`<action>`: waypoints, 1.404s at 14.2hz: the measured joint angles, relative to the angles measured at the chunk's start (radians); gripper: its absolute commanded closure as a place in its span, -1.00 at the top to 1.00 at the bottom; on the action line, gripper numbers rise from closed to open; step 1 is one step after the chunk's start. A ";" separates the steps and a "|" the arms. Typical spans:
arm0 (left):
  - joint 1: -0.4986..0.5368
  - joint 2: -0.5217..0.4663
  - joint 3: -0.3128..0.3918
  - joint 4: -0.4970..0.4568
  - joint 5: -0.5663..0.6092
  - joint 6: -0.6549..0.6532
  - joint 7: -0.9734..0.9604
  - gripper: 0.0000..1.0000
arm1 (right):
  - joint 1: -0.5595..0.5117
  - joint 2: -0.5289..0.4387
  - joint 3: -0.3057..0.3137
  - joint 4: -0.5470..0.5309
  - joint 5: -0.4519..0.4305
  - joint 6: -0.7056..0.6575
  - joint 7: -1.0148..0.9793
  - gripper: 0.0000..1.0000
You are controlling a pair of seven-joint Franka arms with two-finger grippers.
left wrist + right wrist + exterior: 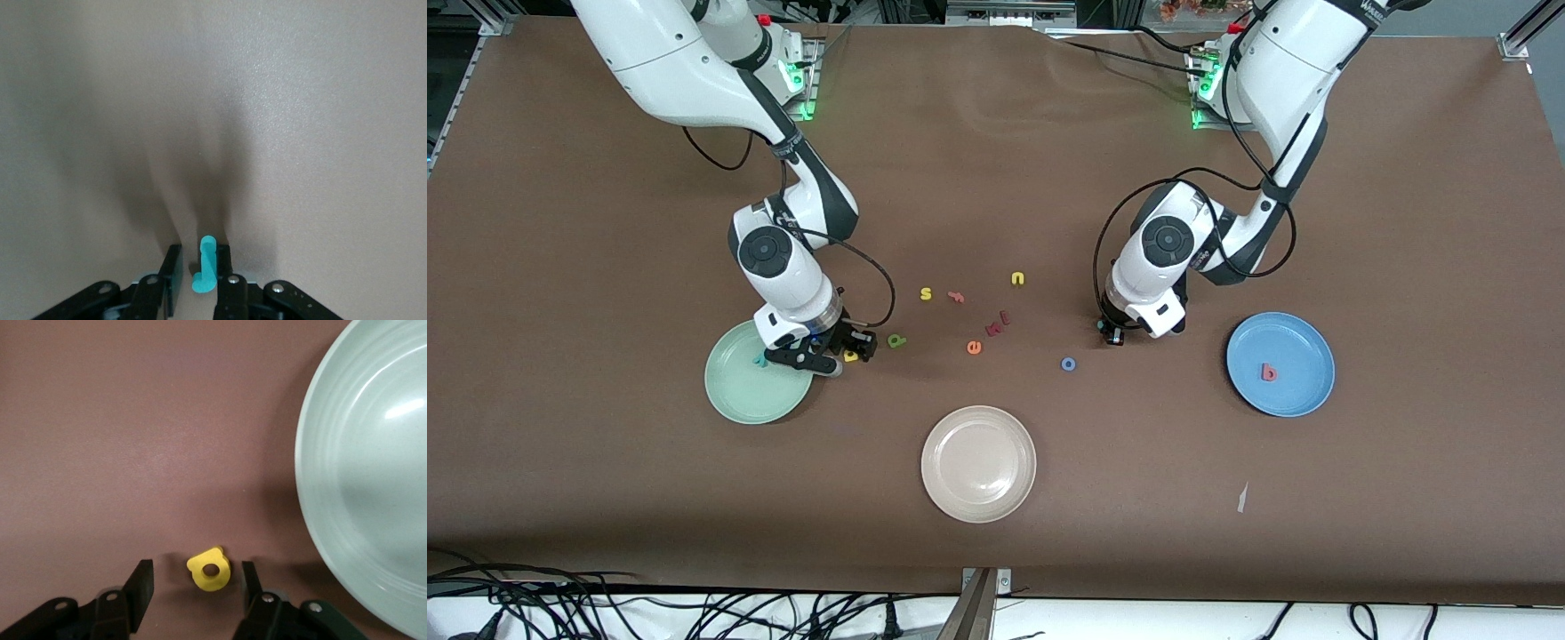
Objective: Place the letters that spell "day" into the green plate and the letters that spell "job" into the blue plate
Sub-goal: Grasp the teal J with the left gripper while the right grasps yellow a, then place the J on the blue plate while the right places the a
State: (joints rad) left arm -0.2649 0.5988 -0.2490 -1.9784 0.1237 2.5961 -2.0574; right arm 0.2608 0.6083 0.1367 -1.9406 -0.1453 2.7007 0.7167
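Observation:
My right gripper (843, 354) (195, 577) is low at the rim of the green plate (747, 396) (360, 487), open. The yellow "a" (852, 356) (209, 569) lies flat on the table between its fingers, touching neither. A teal "y" (760, 360) lies in the green plate. The olive "d" (896, 340) is beside the "a". My left gripper (1113, 336) (200, 257) is down on the table with narrowed jaws around the teal "j" (207, 265). One finger touches it and a gap shows at the other. The blue plate (1294, 396) holds the salmon "b" (1268, 372). The blue "o" (1068, 364) lies nearby.
A cream plate (978, 462) sits nearest the front camera. Loose letters lie mid-table: yellow "s" (926, 293), pink "f" (957, 297), yellow "u" (1017, 279), orange "e" (975, 348) and two reddish pieces (998, 324). A paper scrap (1241, 498) lies toward the front.

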 measured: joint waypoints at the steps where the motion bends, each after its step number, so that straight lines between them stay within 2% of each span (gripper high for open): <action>1: 0.000 0.000 0.001 0.001 0.000 0.000 0.000 -1.00 | 0.000 0.006 -0.002 -0.003 0.000 0.009 0.000 0.22; 4: 0.001 0.003 0.009 0.010 0.036 0.002 -0.001 -1.00 | 0.000 0.012 -0.008 -0.012 0.000 0.034 0.000 0.12; 7: 0.007 0.006 0.025 0.035 0.101 -0.014 0.005 -1.00 | 0.000 0.012 -0.010 -0.015 -0.001 0.038 0.000 -0.19; 9: 0.015 0.006 0.027 0.065 0.115 -0.068 0.080 -1.00 | 0.000 0.012 -0.011 -0.016 -0.001 0.040 0.000 -0.29; 12: 0.038 0.002 0.027 0.095 0.115 -0.169 0.327 -1.00 | 0.001 0.012 -0.011 -0.017 -0.002 0.043 0.000 -0.45; 16: 0.115 -0.026 0.028 0.115 0.115 -0.267 0.767 -1.00 | 0.001 0.001 -0.011 -0.014 -0.004 0.038 -0.006 -0.46; 20: 0.214 -0.058 0.030 0.117 0.116 -0.294 1.192 -1.00 | -0.010 -0.109 -0.014 -0.006 -0.005 -0.122 -0.057 -0.45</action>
State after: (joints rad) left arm -0.0513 0.5404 -0.2190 -1.8617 0.2392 2.3018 -0.8656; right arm 0.2506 0.4994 0.1229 -1.9463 -0.1501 2.5789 0.6595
